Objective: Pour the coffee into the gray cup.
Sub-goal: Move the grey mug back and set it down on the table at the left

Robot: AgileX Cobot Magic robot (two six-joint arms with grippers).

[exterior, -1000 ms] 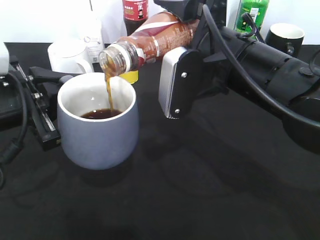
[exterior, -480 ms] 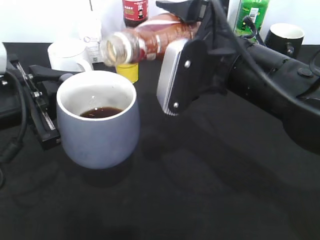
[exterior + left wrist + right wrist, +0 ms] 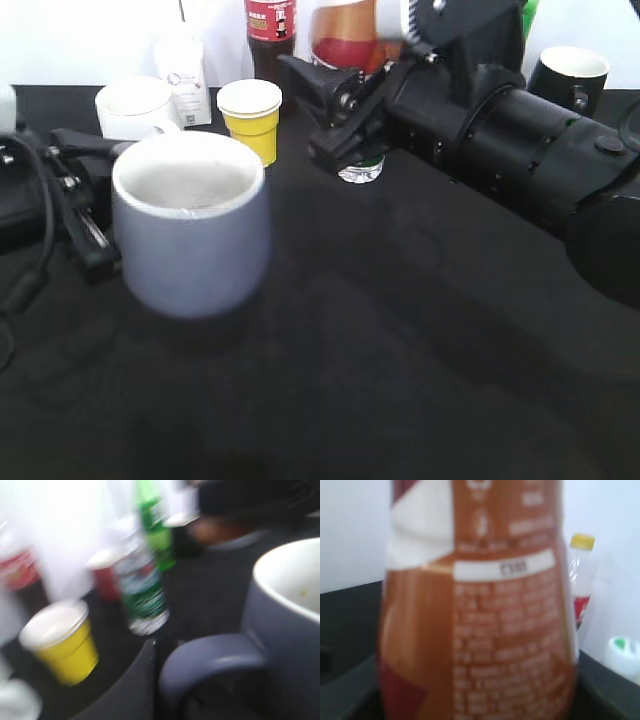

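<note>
coffee (image 3: 345, 35) upright, top centre, clamped in right gripper (image 3: 375, 45), label fills right wrist view | gray cup (image 3: 190, 235) left, held above black table (image 3: 400, 350), blurred | left gripper (image 3: 85, 215) at cup handle (image 3: 210, 660), closed on it | yellow cup (image 3: 250, 120) behind

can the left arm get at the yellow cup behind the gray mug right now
Probably not: the left gripper appears occupied at the gray mug's handle, and the mug sits between it and the yellow cup.
</note>
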